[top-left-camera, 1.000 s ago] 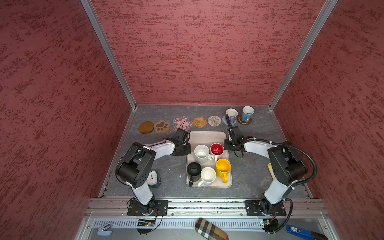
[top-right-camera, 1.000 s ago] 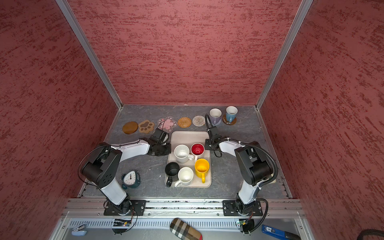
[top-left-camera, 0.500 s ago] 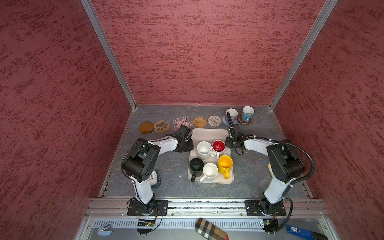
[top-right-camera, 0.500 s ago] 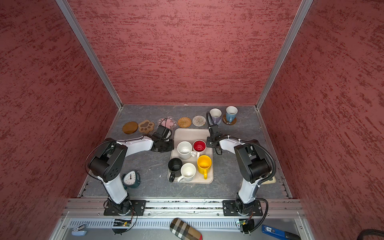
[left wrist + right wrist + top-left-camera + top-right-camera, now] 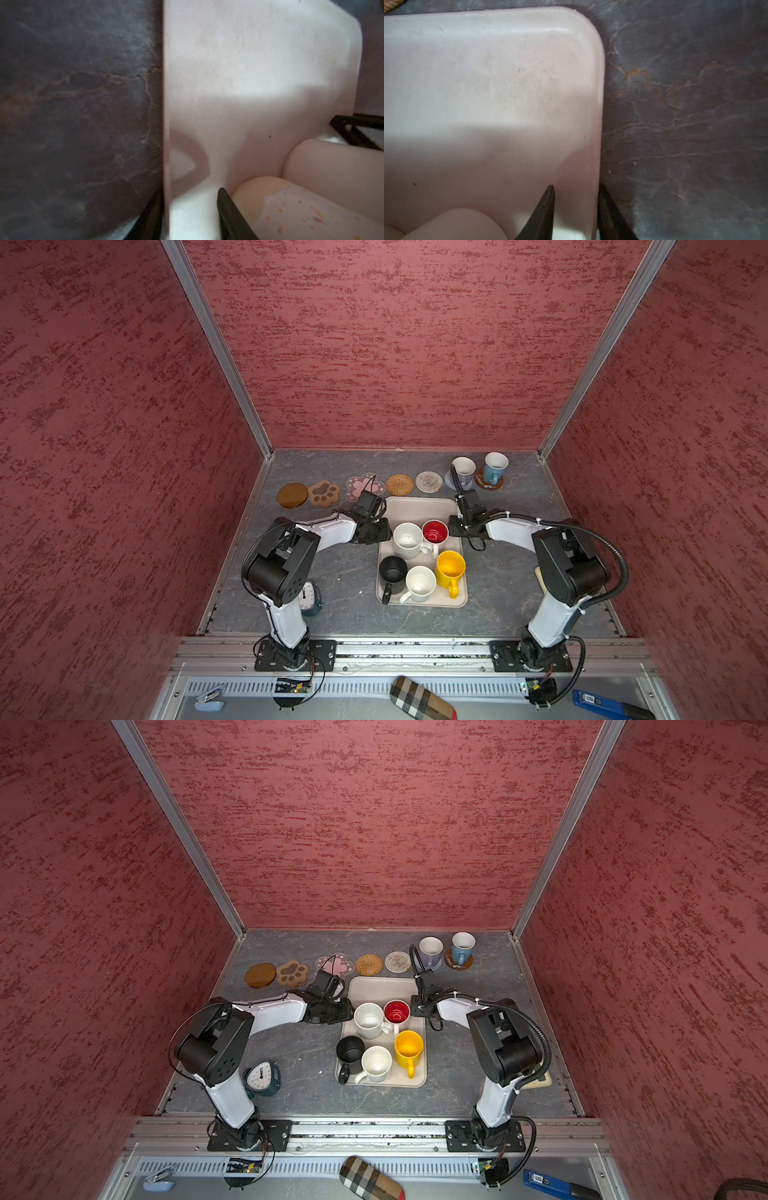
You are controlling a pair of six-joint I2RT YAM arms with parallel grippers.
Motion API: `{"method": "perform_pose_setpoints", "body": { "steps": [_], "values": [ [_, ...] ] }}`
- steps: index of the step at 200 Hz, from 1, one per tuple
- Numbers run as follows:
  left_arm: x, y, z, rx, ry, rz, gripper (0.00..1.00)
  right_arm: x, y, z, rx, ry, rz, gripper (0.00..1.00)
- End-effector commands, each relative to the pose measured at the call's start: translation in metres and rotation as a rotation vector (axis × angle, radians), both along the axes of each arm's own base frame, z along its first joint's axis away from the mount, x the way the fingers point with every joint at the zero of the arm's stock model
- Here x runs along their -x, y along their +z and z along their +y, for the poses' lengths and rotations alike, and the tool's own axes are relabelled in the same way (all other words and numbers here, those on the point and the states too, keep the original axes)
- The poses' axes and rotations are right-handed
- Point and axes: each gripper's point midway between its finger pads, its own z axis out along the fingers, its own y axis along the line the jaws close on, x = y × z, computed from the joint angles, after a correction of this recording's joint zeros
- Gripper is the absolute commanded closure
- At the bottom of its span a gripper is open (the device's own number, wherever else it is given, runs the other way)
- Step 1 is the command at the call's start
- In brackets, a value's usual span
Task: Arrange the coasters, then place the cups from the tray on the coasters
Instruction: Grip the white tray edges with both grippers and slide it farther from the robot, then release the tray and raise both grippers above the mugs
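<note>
The beige tray (image 5: 415,509) holds several cups: two white (image 5: 407,540) (image 5: 420,583), red-inside (image 5: 435,531), yellow (image 5: 450,568) and black (image 5: 392,570). In the back row lie coasters: a brown disc (image 5: 292,495), paw (image 5: 324,492), pink flower (image 5: 361,485), rattan (image 5: 400,484) and whitish woven (image 5: 429,481). The lavender cup (image 5: 463,470) and blue cup (image 5: 494,466) stand on coasters at the right. My left gripper (image 5: 189,191) is open astride the tray's left rim (image 5: 166,104). My right gripper (image 5: 576,185) is open astride the right rim (image 5: 600,104).
A small clock (image 5: 309,597) stands beside the left arm's base. A cream calculator (image 5: 540,1079) lies half hidden behind the right arm. Red walls close in three sides. A plaid case (image 5: 422,701) and a blue tool (image 5: 598,703) lie below the front rail.
The tray, with its cups, has slid a little toward the back row with both grippers on its rims. Both grippers' jaws now stand apart round the rims.
</note>
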Motion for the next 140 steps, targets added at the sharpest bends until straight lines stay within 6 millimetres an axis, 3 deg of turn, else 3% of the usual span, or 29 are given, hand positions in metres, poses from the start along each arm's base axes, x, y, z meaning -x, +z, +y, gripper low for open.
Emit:
{"method": "perform_pose_setpoints", "body": {
  "steps": [1, 65, 140],
  "values": [
    [-0.002, 0.021, -0.001, 0.016, -0.003, -0.057, 0.46, 0.003, 0.010, 0.007, -0.019, 0.024, 0.002, 0.59],
    [0.005, 0.058, 0.018, -0.023, 0.024, -0.120, 0.23, 0.003, 0.039, -0.005, 0.027, 0.002, -0.049, 0.51],
    [0.032, 0.108, 0.025, -0.037, 0.000, -0.197, 0.19, 0.020, 0.083, -0.015, 0.005, -0.016, -0.126, 0.38]
  ]
}}
